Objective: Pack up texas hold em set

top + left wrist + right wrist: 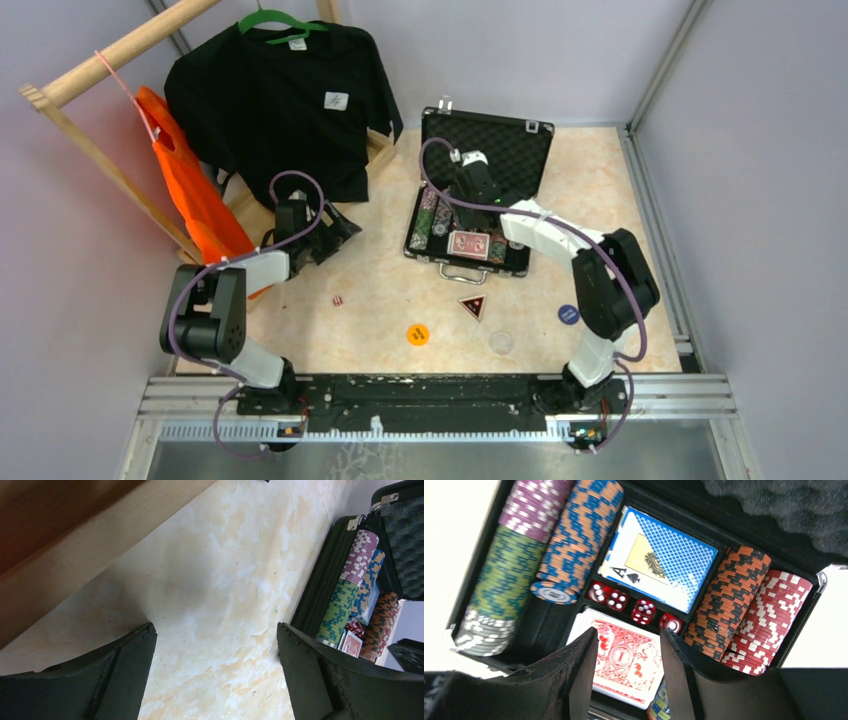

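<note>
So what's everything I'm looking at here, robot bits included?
case: one, black, open, on table
poker chips: striped rows, mixed colours, in case
blue-backed deck, red-backed deck: one each, in case
dice: four, red, in case
loose die: one, red, table
orange token, blue token: one each, round, table
triangular token: one, black-red, table
T-shirt: one, black, wooden rack
bag: one, orange, rack
left claw: open, empty
right claw: open, above red-backed deck

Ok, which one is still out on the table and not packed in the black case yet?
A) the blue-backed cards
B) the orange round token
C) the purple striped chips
B: the orange round token lies on the marbled table, out in front of the black case, not inside it.
</note>
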Motion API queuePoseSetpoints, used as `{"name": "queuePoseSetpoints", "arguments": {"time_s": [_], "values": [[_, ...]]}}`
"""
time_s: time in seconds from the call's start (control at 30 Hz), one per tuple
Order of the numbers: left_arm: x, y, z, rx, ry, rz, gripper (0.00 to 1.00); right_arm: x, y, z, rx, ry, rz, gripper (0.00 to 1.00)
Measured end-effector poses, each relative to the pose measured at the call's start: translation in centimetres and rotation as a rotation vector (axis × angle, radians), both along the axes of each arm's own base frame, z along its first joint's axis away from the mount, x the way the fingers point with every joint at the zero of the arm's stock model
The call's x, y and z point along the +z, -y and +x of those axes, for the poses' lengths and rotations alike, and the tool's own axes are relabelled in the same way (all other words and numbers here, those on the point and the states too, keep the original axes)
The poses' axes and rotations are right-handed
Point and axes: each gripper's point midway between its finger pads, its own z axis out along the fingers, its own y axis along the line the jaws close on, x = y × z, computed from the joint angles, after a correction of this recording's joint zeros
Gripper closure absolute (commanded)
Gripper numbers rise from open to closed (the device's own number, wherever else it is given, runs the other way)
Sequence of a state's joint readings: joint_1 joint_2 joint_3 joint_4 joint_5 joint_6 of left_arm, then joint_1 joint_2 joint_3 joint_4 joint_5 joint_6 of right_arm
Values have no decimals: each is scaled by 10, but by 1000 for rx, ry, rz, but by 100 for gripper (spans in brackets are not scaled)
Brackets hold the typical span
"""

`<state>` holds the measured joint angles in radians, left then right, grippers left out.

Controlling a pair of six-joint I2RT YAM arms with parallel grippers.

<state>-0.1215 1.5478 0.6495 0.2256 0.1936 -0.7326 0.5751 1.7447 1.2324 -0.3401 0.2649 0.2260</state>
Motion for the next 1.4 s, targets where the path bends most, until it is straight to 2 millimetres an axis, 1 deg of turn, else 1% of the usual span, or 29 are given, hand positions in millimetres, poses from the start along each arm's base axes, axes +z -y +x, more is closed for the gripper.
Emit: {"name": "queuePoseSetpoints", "arguments": {"time_s": [0.1, 0.17, 0.23, 0.3, 0.37, 0.43, 0.47, 0.53, 0.63, 0.73, 0.8, 0.9, 0.97, 1.03, 1.1, 1.2, 1.33, 1.4], "values": [[1, -2, -3, 5, -1, 10, 5, 17, -8, -2, 20, 39, 24, 52], [1, -5, -9, 13, -5, 25, 5, 25, -13, -5, 34, 55, 34, 54], [3, -7, -15, 23, -2, 43, 5, 31, -16, -8, 46, 69, 45, 59], [11, -6, -20, 30, 20, 58, 5, 33, -17, -12, 53, 73, 52, 66], [18, -2, -24, 25, 40, 73, 5, 30, -18, -15, 58, 65, 56, 71], [26, 7, -29, 16, 58, 97, 6, 22, -18, -20, 63, 50, 57, 72], [31, 16, -43, 17, 45, 127, 7, 1, -17, -36, 79, 3, 46, 72], [31, 15, -47, 28, 32, 133, 7, -3, -19, -40, 88, -8, 47, 72], [29, 6, -68, 74, -33, 167, 6, -6, -24, -48, 111, -14, 70, 72], [31, 4, -89, 101, -74, 196, 8, -8, -29, -57, 135, -18, 101, 72], [27, 6, -102, 109, -105, 216, 9, -9, -31, -61, 148, -20, 119, 72], [12, 11, -127, 115, -188, 267, 10, -12, -36, -66, 166, -29, 152, 72], [-1, 10, -144, 127, -259, 319, 13, -14, -40, -69, 179, -37, 173, 72], [-10, 8, -157, 145, -322, 382, 14, -14, -45, -71, 194, -41, 192, 72], [-15, 6, -163, 162, -356, 420, 14, -13, -50, -73, 209, -44, 214, 72], [-16, 2, -166, 182, -373, 450, 16, -11, -57, -75, 227, -48, 243, 72], [-13, -4, -163, 207, -356, 475, 28, -11, -60, -77, 241, -52, 258, 72], [-11, -6, -160, 206, -342, 489, 30, -10, -61, -76, 245, -47, 264, 72]]}}
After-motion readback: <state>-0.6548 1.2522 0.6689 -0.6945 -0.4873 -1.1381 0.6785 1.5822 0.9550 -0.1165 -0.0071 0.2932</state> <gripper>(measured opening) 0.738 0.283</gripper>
